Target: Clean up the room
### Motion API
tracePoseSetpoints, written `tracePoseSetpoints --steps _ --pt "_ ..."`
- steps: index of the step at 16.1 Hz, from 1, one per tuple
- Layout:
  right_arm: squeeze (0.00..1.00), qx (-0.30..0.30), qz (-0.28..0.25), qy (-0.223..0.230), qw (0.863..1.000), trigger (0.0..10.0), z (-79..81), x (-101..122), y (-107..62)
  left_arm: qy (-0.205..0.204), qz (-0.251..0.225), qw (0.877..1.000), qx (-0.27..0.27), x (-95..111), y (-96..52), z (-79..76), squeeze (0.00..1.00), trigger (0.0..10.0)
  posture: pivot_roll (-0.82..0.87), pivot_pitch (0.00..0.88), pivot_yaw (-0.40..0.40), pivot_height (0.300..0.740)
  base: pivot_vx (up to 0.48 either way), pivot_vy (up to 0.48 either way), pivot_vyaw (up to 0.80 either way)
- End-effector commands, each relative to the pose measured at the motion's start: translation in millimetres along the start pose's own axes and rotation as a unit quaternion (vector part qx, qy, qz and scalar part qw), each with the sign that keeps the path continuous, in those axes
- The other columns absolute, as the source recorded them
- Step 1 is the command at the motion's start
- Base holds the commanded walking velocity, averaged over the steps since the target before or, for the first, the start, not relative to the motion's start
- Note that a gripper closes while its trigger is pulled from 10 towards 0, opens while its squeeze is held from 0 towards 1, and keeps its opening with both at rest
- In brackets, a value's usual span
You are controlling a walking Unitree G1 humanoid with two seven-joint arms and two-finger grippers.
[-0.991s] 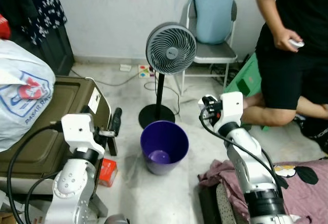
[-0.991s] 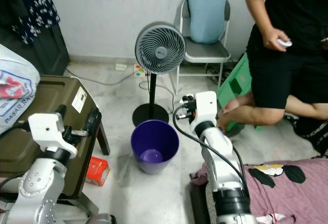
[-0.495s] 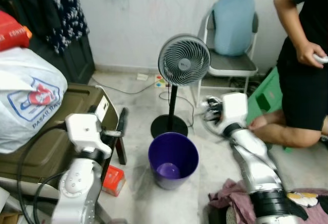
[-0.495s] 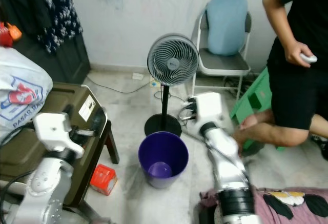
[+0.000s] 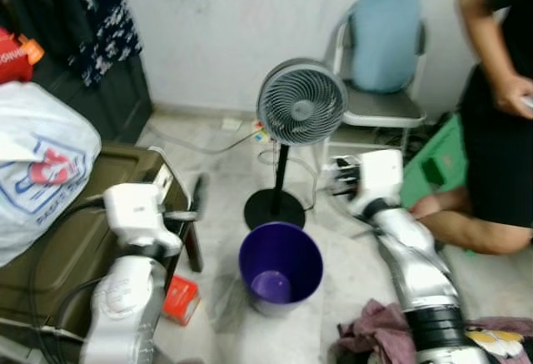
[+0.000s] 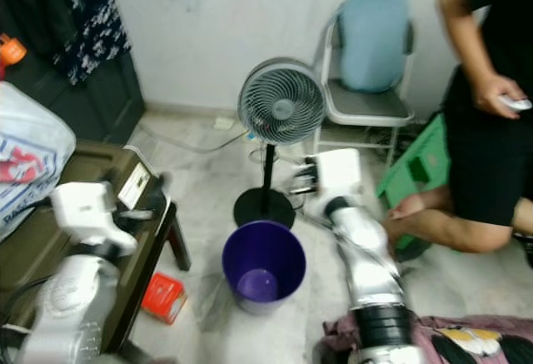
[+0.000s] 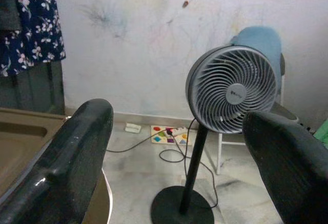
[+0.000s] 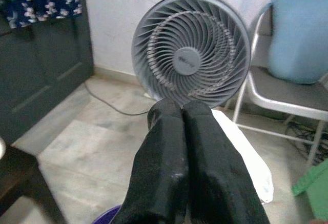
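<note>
A pale tiled floor holds a purple bin (image 5: pixel 281 266) before a standing fan (image 5: pixel 301 102), with crumpled clothing (image 5: pixel 379 336) near the robot's right foot, probably what needs tidying. Both arms are raised: the empty left gripper (image 7: pixel 184 147) has its fingers spread wide, while the right gripper (image 8: pixel 184 131) has its fingers pressed together, holding something thin and white.

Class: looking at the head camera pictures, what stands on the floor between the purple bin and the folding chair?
A grey pedestal fan stands between the purple bin and the folding chair, seen in both eye views.

The robot's view has lifted and swung a little, blurring. The person (image 6: pixel 491 106) by the chair (image 5: pixel 383 56) has hardly moved.
</note>
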State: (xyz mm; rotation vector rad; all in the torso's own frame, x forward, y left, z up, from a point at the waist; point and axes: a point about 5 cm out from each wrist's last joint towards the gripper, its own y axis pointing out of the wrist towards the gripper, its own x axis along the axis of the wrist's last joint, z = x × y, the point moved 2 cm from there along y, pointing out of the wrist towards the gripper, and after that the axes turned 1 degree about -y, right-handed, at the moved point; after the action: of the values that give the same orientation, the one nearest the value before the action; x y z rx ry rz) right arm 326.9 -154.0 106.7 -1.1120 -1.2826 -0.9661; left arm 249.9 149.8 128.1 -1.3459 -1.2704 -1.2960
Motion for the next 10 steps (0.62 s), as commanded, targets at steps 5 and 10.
tracePoseSetpoints --steps 5,10 --pt "0.0 0.012 -0.009 0.011 1.0 10.0 9.5 5.2 5.9 0.01 0.004 1.0 0.006 -0.1 0.6 7.4 0.0 10.0 0.04 0.0 -0.072 0.74 0.049 0.0 0.0" --pt "0.0 0.006 -0.005 0.021 1.0 10.0 7.2 5.4 9.1 0.012 -0.009 1.0 -0.004 4.0 2.2 5.7 0.0 10.0 0.05 0.0 -0.074 0.74 0.0 0.0 -0.8"
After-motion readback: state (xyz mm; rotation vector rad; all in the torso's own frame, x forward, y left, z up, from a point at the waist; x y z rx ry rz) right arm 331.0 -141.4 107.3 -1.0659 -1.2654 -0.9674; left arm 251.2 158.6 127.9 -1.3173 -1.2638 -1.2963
